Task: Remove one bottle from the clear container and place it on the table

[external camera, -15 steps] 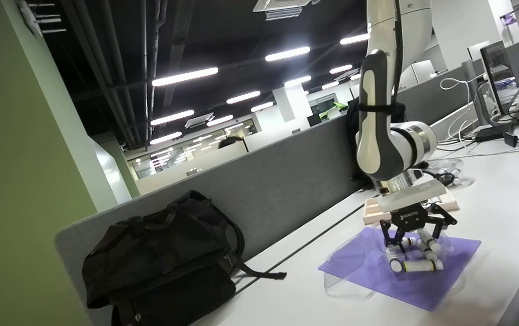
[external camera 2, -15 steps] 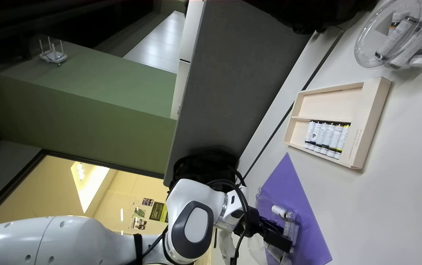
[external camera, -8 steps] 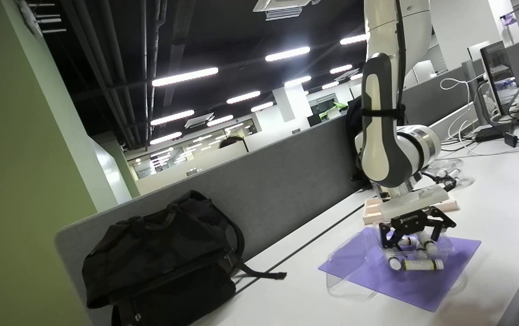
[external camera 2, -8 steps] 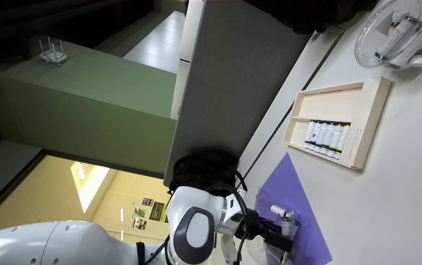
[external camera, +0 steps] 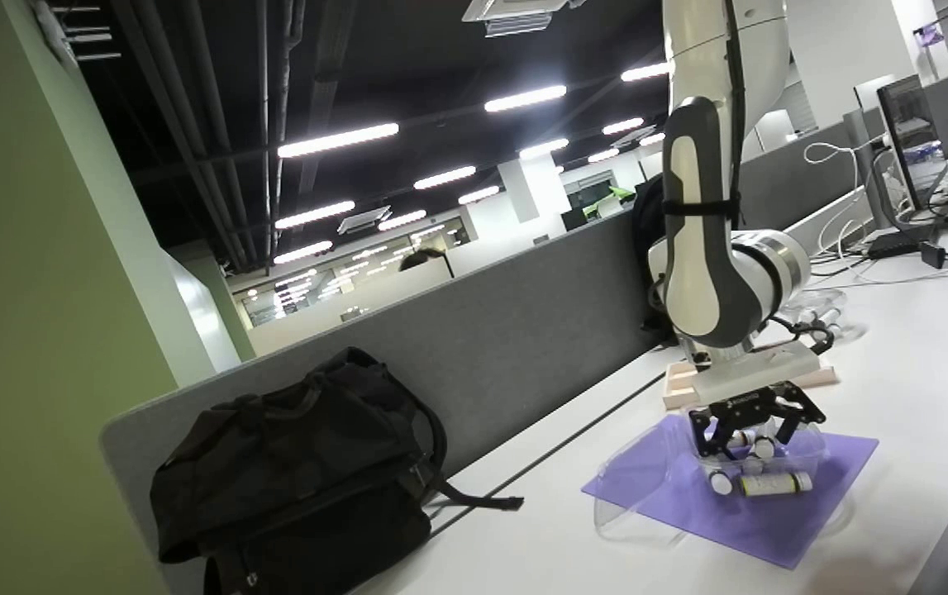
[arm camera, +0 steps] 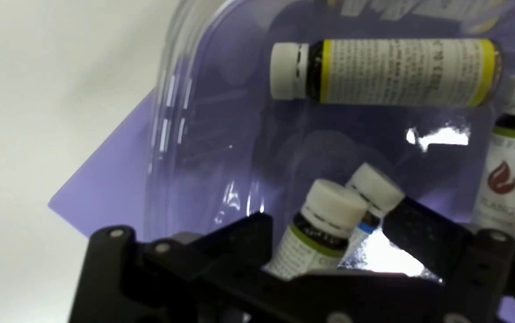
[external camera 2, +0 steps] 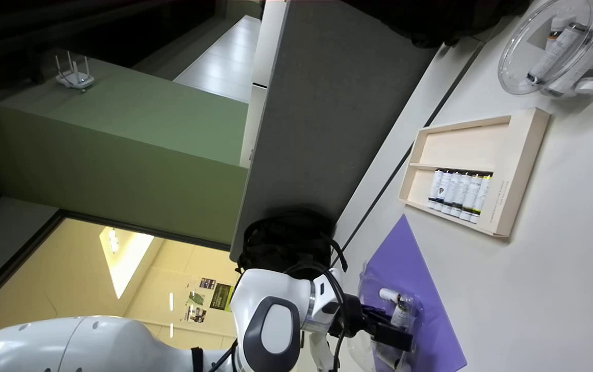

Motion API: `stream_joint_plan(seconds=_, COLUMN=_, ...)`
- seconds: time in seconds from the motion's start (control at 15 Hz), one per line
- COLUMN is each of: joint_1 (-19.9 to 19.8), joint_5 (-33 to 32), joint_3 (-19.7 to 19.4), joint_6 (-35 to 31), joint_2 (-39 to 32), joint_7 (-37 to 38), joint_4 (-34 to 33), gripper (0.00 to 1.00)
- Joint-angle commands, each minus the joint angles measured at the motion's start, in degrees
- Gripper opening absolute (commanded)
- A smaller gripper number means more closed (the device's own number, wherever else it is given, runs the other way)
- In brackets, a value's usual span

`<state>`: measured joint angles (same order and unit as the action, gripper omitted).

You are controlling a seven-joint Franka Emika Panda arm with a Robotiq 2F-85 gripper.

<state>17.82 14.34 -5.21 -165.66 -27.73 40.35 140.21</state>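
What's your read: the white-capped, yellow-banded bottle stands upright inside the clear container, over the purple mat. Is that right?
Not upright: the wrist view shows the white-capped, yellow-banded bottle lying on its side. It is indeed inside the clear container, over the purple mat.

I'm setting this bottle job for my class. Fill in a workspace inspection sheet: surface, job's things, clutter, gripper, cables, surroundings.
Surface: white-grey table, purple mat lying on it.
Job's things: clear container on the mat; inside, a yellow-banded bottle on its side and a flame-marked bottle, cut off by the wrist view's edge.
Clutter: wooden box holding white tubes, a second clear tub, a black backpack.
Gripper: open, its fingers either side of a green-banded bottle; contact cannot be told.
Cables: black cable along the arm; white cables beside the monitor.
Surroundings: grey partition along the table; lit ceiling lights.
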Motion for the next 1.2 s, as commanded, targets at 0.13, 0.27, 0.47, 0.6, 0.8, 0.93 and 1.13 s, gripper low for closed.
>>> stream_joint_plan(seconds=0.13, joint_1=0.62, joint_5=-1.02, joint_3=-0.39, joint_6=-2.33, joint_2=-2.73, joint_7=1.97, joint_4=-0.76, gripper=0.42)
stream_joint_plan(seconds=0.27, joint_1=0.5, joint_5=-1.06, joint_3=-0.53, joint_6=-1.49, joint_2=-1.92, joint_7=1.9, joint_4=-0.56, gripper=0.29)
stream_joint_plan(seconds=0.47, joint_1=1.0, joint_5=-1.77, joint_3=-1.6, joint_6=-0.29, joint_2=0.42, joint_7=2.34, joint_4=0.22, gripper=0.11)
stream_joint_plan(seconds=0.6, joint_1=1.11, joint_5=-2.67, joint_3=-2.13, joint_6=0.39, joint_2=2.21, joint_7=2.44, joint_4=0.86, gripper=0.07)
stream_joint_plan(seconds=0.8, joint_1=0.51, joint_5=-3.16, joint_3=-1.94, joint_6=1.46, joint_2=5.09, joint_7=2.02, joint_4=1.43, gripper=0.05)
stream_joint_plan(seconds=0.93, joint_1=-0.38, joint_5=-2.95, joint_3=-1.36, joint_6=2.35, joint_2=7.3, joint_7=1.43, joint_4=1.68, gripper=0.03)
stream_joint_plan(seconds=1.13, joint_1=-0.89, joint_5=-3.25, joint_3=-1.44, joint_6=2.12, joint_2=9.59, joint_7=1.41, joint_4=1.99, gripper=0.05)
